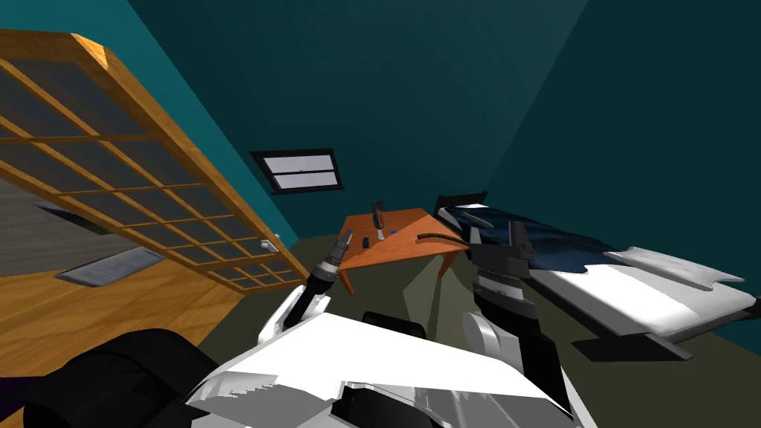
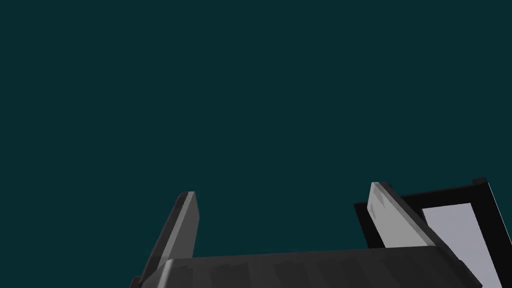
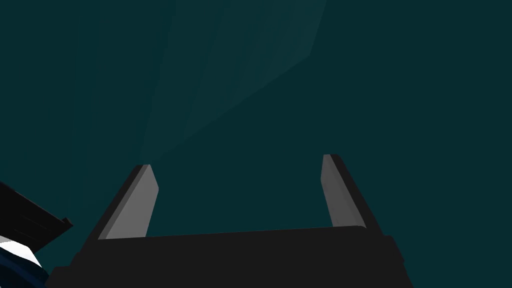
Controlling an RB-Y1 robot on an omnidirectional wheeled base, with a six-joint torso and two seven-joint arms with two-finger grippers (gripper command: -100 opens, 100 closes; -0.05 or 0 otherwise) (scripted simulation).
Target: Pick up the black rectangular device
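Orange wooden table (image 1: 405, 249) stands ahead, beyond both arms. Black rectangular device (image 1: 365, 243) lies flat on the tabletop toward its left side, small from the head camera, with no gripper on it. Left gripper (image 2: 287, 215) is raised by the table's left corner, fingers spread, nothing between them. Right gripper (image 3: 237, 195) is up near the table's right corner, next to the bed (image 1: 639, 290), likewise released and empty.

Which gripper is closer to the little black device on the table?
Left. The left gripper shows right beside the device, at the table's edge; the right gripper is past the table's other end, by the bed.
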